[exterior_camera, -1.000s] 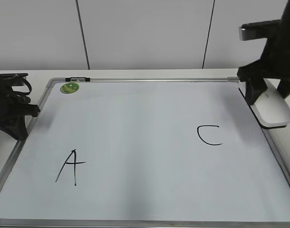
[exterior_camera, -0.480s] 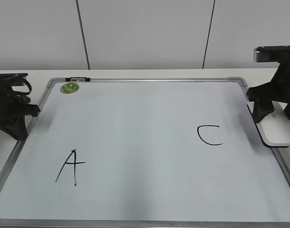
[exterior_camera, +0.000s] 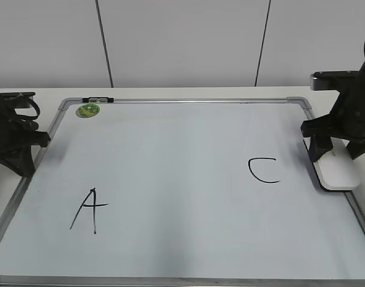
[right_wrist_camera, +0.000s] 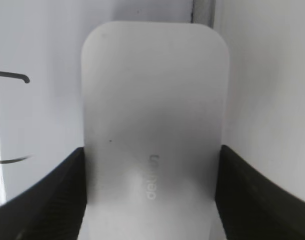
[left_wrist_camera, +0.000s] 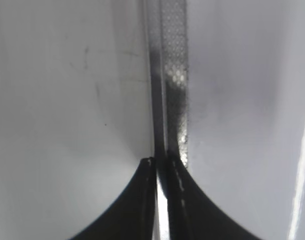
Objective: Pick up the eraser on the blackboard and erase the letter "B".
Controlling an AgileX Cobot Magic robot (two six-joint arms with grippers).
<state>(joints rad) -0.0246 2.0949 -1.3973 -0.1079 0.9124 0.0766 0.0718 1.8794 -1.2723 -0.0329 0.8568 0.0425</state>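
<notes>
The white eraser (exterior_camera: 341, 174) lies flat on the right edge of the whiteboard (exterior_camera: 170, 149), beside the black "C" (exterior_camera: 263, 170). My right gripper (exterior_camera: 335, 156) is down over the eraser, one finger against each long side. In the right wrist view the eraser (right_wrist_camera: 152, 100) fills the space between the fingers (right_wrist_camera: 152, 165), grey lettering facing up. No letter "B" shows on the board; only the "A" (exterior_camera: 90, 209) and the "C" do. My left gripper (exterior_camera: 26, 164) is shut and empty at the board's left frame (left_wrist_camera: 172, 75), fingertips (left_wrist_camera: 162, 162) together.
A small green round magnet (exterior_camera: 87, 110) sits at the board's top left corner, with a small dark clip (exterior_camera: 97, 99) on the top frame beside it. The board rests on a white table (exterior_camera: 170, 93) in front of a pale wall.
My right gripper came down and slightly left with the eraser. The eraser was tilted in the air; now it lies flat on the board's right edge. The left arm has not moved.
</notes>
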